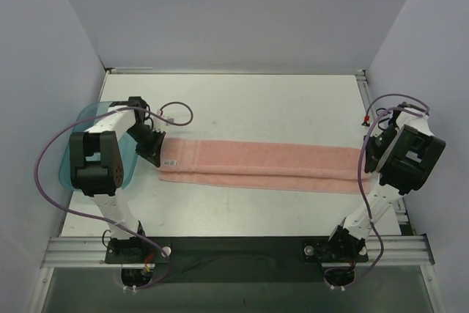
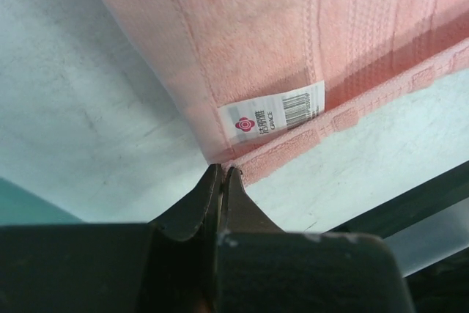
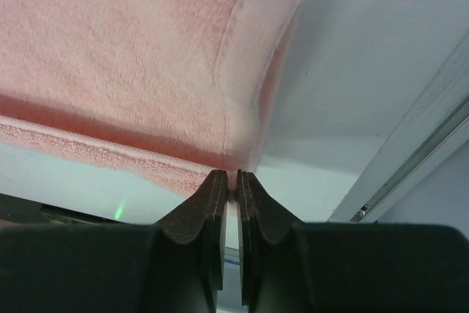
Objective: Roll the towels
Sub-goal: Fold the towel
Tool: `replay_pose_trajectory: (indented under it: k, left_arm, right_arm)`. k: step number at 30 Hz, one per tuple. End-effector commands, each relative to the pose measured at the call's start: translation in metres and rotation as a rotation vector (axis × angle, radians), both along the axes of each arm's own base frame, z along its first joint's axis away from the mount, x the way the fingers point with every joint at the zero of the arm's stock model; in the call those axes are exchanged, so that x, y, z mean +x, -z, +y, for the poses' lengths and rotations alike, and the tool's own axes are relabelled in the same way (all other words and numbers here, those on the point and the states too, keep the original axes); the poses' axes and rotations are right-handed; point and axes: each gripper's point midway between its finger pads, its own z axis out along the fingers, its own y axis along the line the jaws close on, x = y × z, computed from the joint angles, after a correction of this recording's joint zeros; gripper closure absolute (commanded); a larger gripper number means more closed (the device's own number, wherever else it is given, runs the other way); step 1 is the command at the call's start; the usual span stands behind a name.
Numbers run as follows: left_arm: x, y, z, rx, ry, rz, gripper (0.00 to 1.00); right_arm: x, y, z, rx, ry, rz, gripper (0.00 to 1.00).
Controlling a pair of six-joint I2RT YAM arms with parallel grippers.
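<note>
The salmon-pink towel (image 1: 256, 165) lies folded lengthwise in a long strip across the middle of the table. My left gripper (image 1: 158, 155) is at its left end, shut on the near corner of the towel (image 2: 293, 49), just below a white barcode label (image 2: 272, 114); the jaws meet at the gripper tip (image 2: 222, 171). At the strip's right end my right gripper (image 1: 368, 160) is shut on the towel's hemmed corner (image 3: 242, 71), with cloth pinched between the tips (image 3: 236, 175). The top layer sags above a lower layer on both sides.
A translucent teal tray (image 1: 85, 117) sits at the table's left edge, partly under the left arm. A metal rail (image 3: 418, 144) runs along the table's right side, close to the right gripper. The dark front bar (image 1: 234, 251) carries both arm bases.
</note>
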Motion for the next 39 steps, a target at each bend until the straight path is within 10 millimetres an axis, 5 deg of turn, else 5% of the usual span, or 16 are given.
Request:
replay_pose_trajectory:
  k: [1,5,7,11,14,17,23,28,35,39]
  left_arm:
    - [0.004,-0.017,0.012,0.04,0.079,-0.113,0.98]
    - [-0.012,-0.014,0.013,0.033,0.138,-0.119,0.87]
    - [-0.016,-0.017,0.013,0.029,0.154,-0.131,0.74]
    - [-0.028,-0.023,0.011,0.003,0.222,-0.162,0.64]
    - [-0.038,-0.028,0.008,-0.016,0.266,-0.167,0.53]
    - [-0.042,-0.039,0.003,-0.048,0.298,-0.207,0.49]
    - [-0.024,-0.065,-0.027,-0.108,0.28,-0.309,0.48]
    - [-0.006,-0.046,-0.048,-0.054,0.219,-0.287,0.54]
    - [-0.002,0.001,-0.047,0.02,0.124,-0.17,0.6]
    - [0.012,0.012,-0.047,0.042,0.079,-0.148,0.6]
  right_arm:
    - [-0.013,-0.021,-0.011,-0.045,-0.077,-0.031,0.99]
    - [-0.021,-0.024,-0.015,-0.059,-0.142,-0.054,0.88]
    - [-0.025,-0.025,-0.02,-0.071,-0.151,-0.061,0.79]
    - [-0.031,-0.031,-0.025,-0.083,-0.163,-0.078,0.78]
    - [-0.037,-0.035,-0.024,-0.081,-0.188,-0.083,0.62]
    - [-0.038,-0.044,-0.013,-0.048,-0.18,-0.111,0.56]
    - [-0.028,-0.054,0.023,0.053,-0.064,-0.106,0.58]
    - [-0.026,-0.032,0.048,0.086,-0.039,-0.017,0.63]
    - [-0.016,0.005,0.03,-0.022,-0.008,0.083,0.65]
    - [0.008,0.013,0.02,-0.073,0.024,0.084,0.65]
